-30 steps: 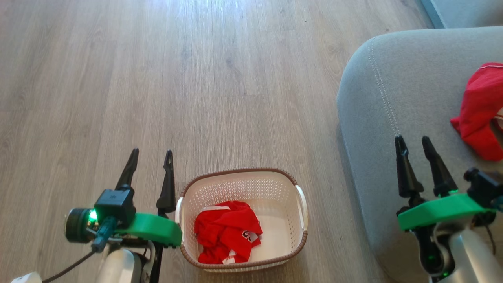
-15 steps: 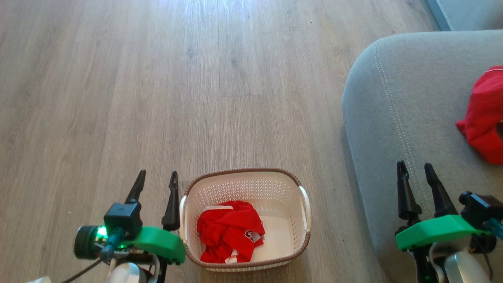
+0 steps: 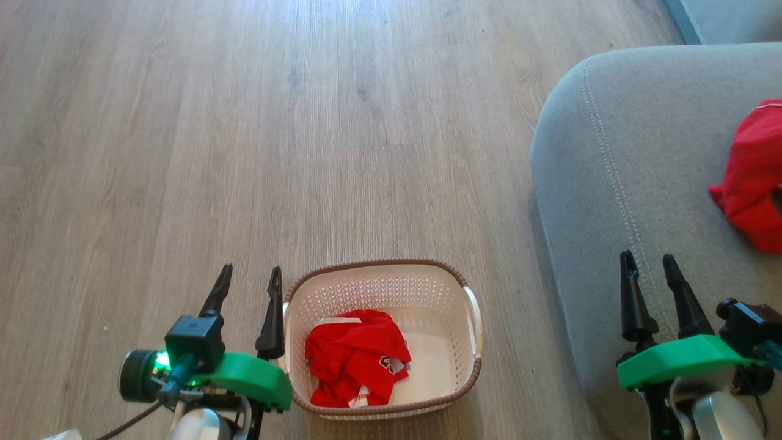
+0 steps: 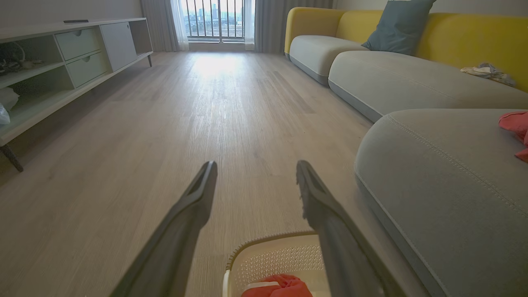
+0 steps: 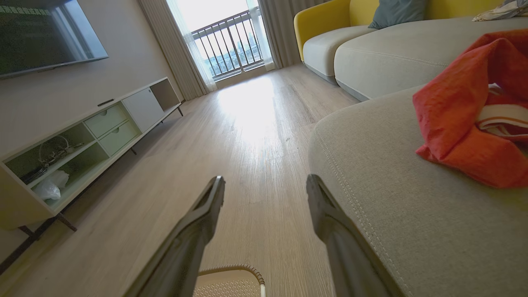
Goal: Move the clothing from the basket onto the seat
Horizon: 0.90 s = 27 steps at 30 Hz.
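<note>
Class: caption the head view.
Open left gripper and right gripper flank basket holding red clothing; another garment lies on seat.

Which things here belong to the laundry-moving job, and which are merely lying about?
Belonging to the job: red clothing in the basket; more red clothing on the grey seat.
Just lying about: blue cushion; crumpled pale cloth; TV cabinet.

Pale grey-brown wood-plank floor (image 3: 244, 122), boards running up the frame, daylight glare at top centre. Left wrist view: tall window with dark balcony railing (image 4: 218, 18) top centre, flanked by grey curtains (image 4: 268, 24). Low white media cabinet with drawers and open shelves (image 4: 82, 49) upper left. Yellow-backed sofa (image 4: 462, 37) upper right, blue-grey throw pillow (image 4: 398, 24) on it. Right wrist view: dark flat screen (image 5: 45, 37) on pale wall (image 5: 123, 41), upper left.
</note>
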Tool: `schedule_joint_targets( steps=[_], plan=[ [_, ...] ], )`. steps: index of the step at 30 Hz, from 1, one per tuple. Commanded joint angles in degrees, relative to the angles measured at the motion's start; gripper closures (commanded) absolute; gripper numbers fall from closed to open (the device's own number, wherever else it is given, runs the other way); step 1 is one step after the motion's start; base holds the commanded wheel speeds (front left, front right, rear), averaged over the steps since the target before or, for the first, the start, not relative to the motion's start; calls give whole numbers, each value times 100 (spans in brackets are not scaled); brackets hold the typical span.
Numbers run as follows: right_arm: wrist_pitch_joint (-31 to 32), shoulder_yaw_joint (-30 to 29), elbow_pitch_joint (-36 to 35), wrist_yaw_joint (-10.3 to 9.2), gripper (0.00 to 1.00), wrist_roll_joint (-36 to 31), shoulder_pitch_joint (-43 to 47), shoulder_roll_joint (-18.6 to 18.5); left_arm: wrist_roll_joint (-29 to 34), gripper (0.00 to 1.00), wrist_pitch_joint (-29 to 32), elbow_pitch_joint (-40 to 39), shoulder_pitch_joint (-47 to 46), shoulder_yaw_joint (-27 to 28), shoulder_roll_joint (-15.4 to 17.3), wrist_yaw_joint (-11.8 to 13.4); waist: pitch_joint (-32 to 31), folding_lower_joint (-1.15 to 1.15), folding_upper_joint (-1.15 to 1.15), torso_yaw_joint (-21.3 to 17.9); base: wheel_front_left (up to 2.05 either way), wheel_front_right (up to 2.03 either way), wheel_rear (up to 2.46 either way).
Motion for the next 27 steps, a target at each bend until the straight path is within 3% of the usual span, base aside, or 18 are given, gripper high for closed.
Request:
schedule_joint_targets(
  steps=[1, 18, 27],
  plan=[
    [-42, 145, -214, 0, 0, 8, -195, -10, 9, 0, -28, -167, -250, 161, -4, 0, 2, 0, 0, -3, 0, 0, 0],
    [-42, 183, -222, 0, 0, 32, -269, -61, 30, 0, -28, -158, -317, 85, -4, -5, 141, 0, 0, -72, 0, 0, 0],
    [-42, 266, -466, 0, 0, -78, -425, -115, 169, 0, -28, 43, -606, -81, -4, -160, 876, 0, 0, -223, 0, 0, 0]
  ],
)
